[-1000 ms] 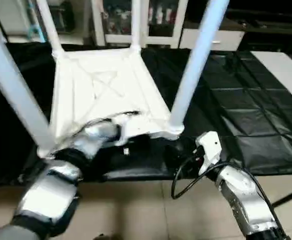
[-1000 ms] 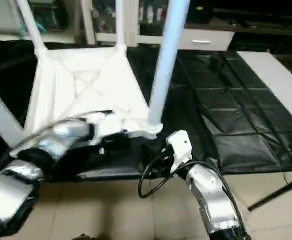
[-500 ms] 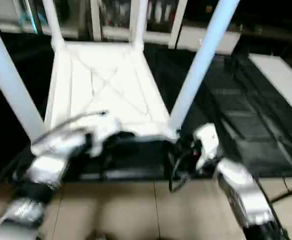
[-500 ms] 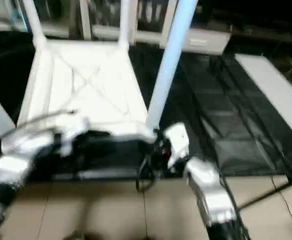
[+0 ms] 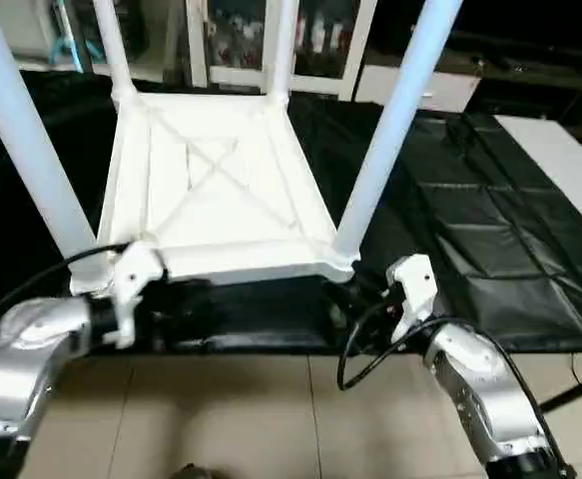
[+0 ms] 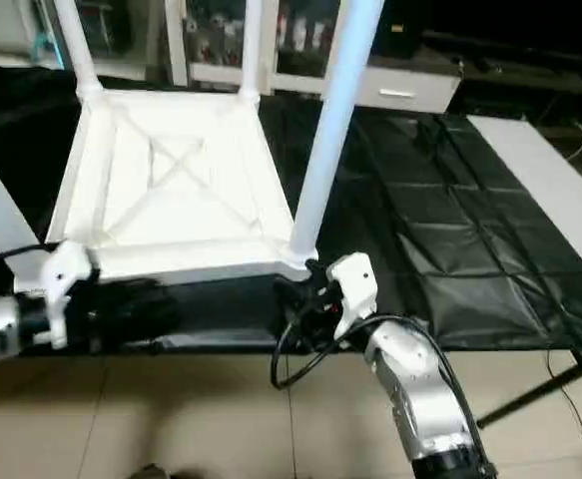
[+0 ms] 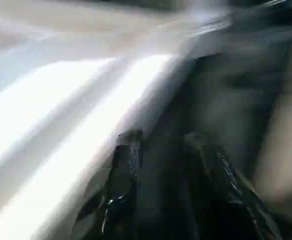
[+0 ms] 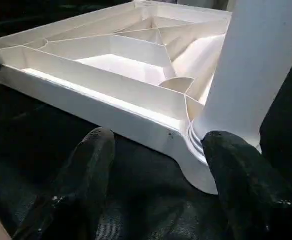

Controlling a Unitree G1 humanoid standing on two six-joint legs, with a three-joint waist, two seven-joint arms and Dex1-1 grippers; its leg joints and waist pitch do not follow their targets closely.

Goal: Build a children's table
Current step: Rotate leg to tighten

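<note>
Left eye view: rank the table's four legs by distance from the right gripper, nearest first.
From the right gripper:
1. Near-right leg, in the corner socket beside it.
2. Near-left leg, across the tabletop's near edge.
3. Far-right leg, back corner.
4. Far-left leg, diagonally opposite.

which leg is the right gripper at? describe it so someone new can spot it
On the black-covered worktable the white tabletop lies upside down with four legs pointing up. Take its near edge, then the corner by the right gripper: the near-right leg stands there. Unlike its neighbours, it rises beside that gripper's open fingers.
</note>
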